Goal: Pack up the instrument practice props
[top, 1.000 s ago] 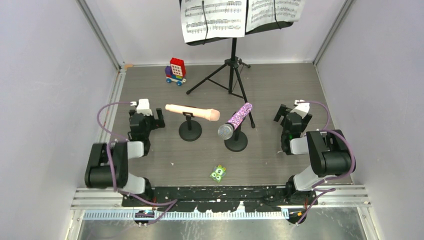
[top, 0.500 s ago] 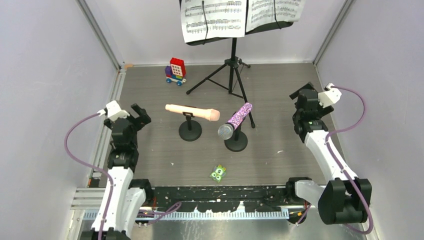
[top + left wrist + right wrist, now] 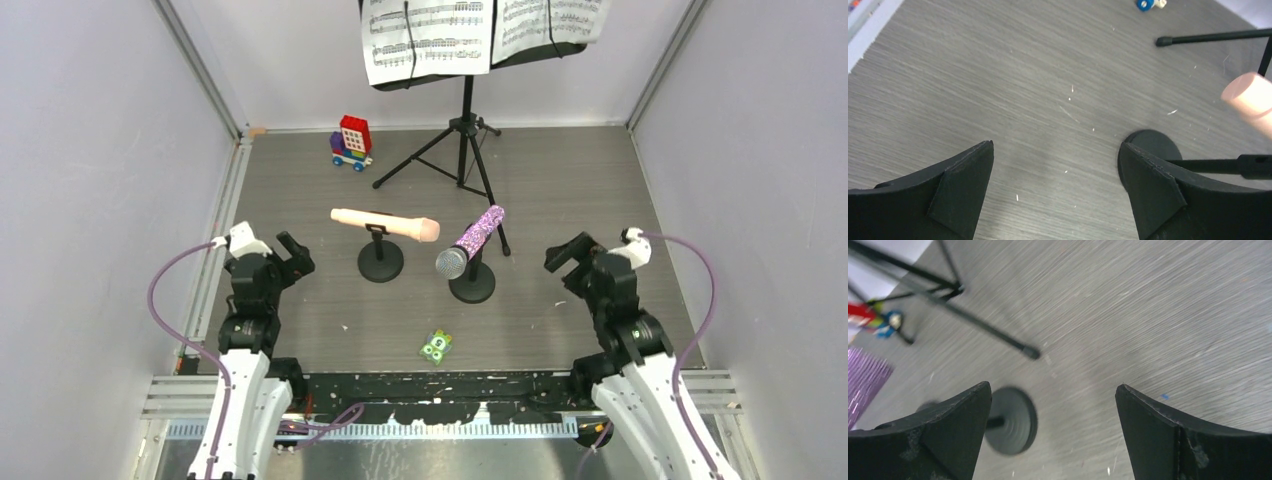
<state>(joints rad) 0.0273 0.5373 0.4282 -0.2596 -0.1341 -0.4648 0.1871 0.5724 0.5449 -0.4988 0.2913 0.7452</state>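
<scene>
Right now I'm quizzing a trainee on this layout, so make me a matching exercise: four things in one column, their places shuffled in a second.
Things:
1. pink microphone
2. purple-glitter microphone
3. toy brick vehicle
4. sheet-music pages

Places:
A. up high at the far wall
B. level across the left mic mount
C. on the table, far left
D. tilted on the right mic mount, grille toward the near edge

Pairs: 1-B, 2-D, 3-C, 4-A
</scene>
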